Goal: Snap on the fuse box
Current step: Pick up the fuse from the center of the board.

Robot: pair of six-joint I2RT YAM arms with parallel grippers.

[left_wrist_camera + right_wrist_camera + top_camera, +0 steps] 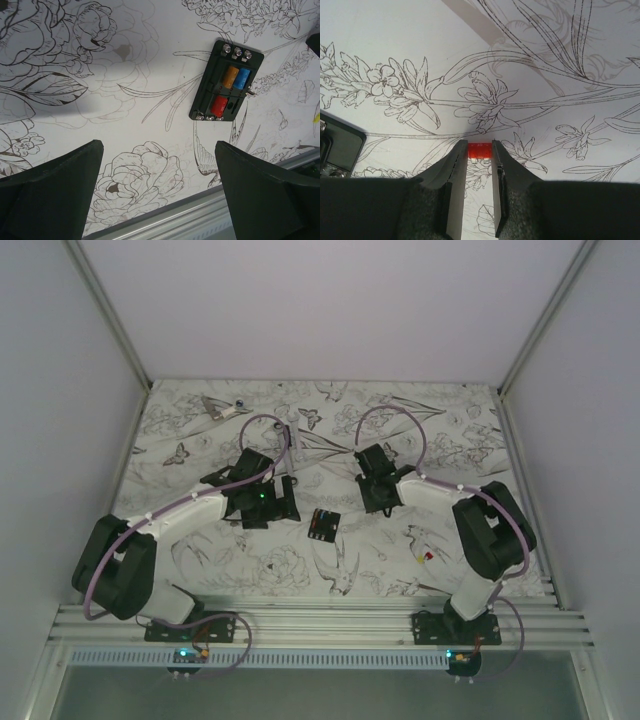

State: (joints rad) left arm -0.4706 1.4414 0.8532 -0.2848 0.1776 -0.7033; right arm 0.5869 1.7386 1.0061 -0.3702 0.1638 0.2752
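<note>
White walls close in a table spread with a cloth [300, 570] printed with flowers, birds and butterflies. From above we see the fuse box [323, 525] lying flat on that cloth between the two arms, towards the near edge, with neither arm touching it. The left gripper [262, 505] hangs just to its left. The right gripper [379, 502] is just beyond it on the right. Two tiny coloured bits [425, 555], yellow and red, lie on the cloth beside the right arm.

Through the left wrist camera we find the left gripper's fingers [55, 195] spread wide apart with nothing between them. Past them, well clear, lies the fuse box [226, 89], a black rectangular tray with silver screws at both short ends. In it an orange fuse [230, 77] and a blue fuse [242, 78] sit side by side, and a red fuse [219, 105] sits in the row below. The bay next to the red one looks bare. A grey rail [175, 220] runs along the table's near edge.

Through the right wrist camera, the right gripper's fingers [452, 175] are pinched on a loose red fuse [480, 148], one tip against each side. We cannot tell whether it rests on the cloth. A black corner of the fuse box [337, 147] shows at the left edge, apart from the fingers.
</note>
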